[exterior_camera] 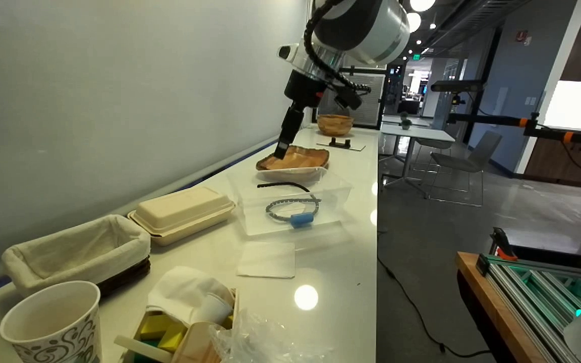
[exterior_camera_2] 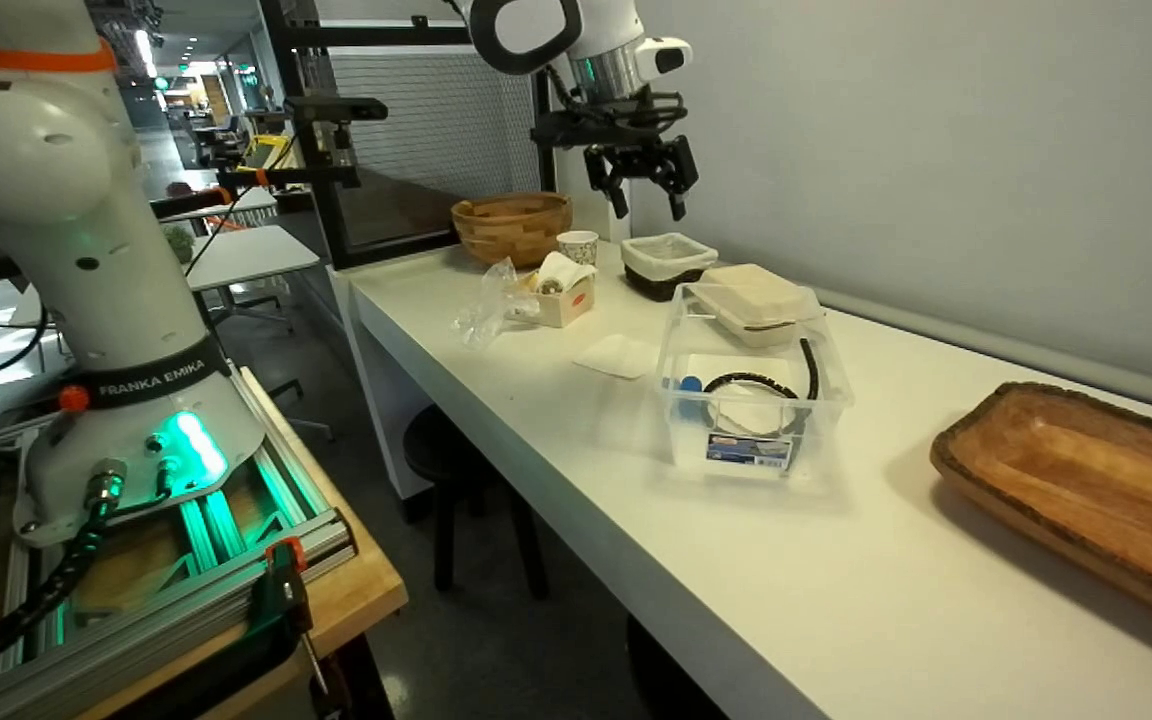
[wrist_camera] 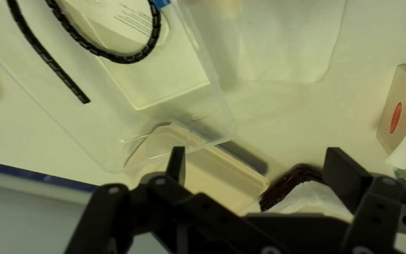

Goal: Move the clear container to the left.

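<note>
Black two-finger gripper (exterior_camera_2: pixel 649 209) is spread wide, holding nothing — clear rectangular plastic bin (exterior_camera_2: pixel 748 448) sits on the white counter (exterior_camera_2: pixel 896 580). I'd straddle its rim, pinch, then drag left — low and slow.

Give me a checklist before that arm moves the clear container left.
1. Gripper open, nothing held: ok.
2. Fingers down at the container: not ok; they hang above the counter.
3. Container upright on the counter: ok.
4. Container empty: not ok; a black cable and blue piece lie inside.
5. Container free of the takeout box: cannot tell; they overlap in the wrist view.
6. Napkin out of the path: cannot tell; it lies nearby, but whose "left" is unstated.
</note>
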`<action>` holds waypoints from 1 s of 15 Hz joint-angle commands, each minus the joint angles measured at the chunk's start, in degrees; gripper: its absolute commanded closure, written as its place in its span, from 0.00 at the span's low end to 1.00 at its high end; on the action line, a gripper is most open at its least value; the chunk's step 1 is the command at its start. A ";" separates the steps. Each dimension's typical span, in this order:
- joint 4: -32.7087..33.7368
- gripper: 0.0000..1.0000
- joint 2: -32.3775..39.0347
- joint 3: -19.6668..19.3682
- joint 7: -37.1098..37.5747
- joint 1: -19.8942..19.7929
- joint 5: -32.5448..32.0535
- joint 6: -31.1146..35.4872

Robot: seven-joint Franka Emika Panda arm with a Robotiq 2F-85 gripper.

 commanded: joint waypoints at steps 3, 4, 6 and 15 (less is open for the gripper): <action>3.09 0.00 8.33 3.75 -16.21 -3.36 6.66 -3.55; 3.60 0.00 10.01 3.87 -17.04 -3.88 5.39 -2.77; 4.85 0.00 12.88 4.38 -17.98 -5.42 3.58 -1.35; 5.59 0.00 14.40 7.48 -20.52 -7.95 3.97 1.52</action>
